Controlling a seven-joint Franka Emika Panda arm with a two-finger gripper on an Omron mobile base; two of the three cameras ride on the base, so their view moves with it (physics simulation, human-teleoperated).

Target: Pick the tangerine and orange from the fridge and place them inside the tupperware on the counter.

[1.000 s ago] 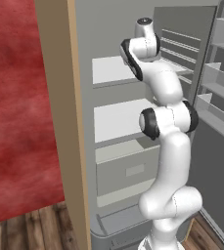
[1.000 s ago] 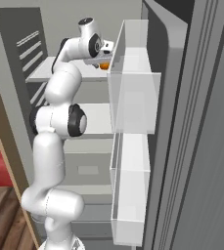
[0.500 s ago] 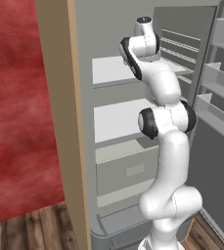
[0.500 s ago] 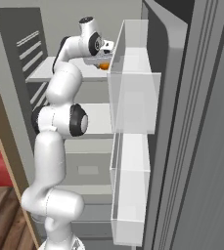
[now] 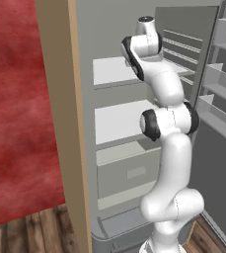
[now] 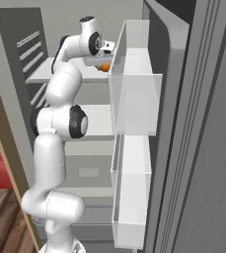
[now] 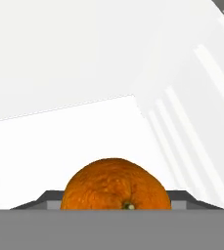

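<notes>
A white robot arm reaches into the open fridge (image 5: 134, 128), its gripper (image 6: 103, 65) at the top white shelf (image 5: 112, 69). The jaws are clamped on an orange citrus fruit (image 7: 116, 185), which sits low and central in the hand view against the pale interior. A clear door rack (image 6: 134, 106) stands just beside the gripper.

The tall grey open fridge (image 5: 124, 148) fills the centre of the left base view, its flat white shelves (image 5: 119, 121) stacked above a grey drawer (image 5: 127, 173) at lower centre. Its door racks (image 6: 134, 104) stand right of centre in the right base view. A round orange fruit (image 7: 116, 185) sits on the top shelf, at bottom centre of the hand view.
</notes>
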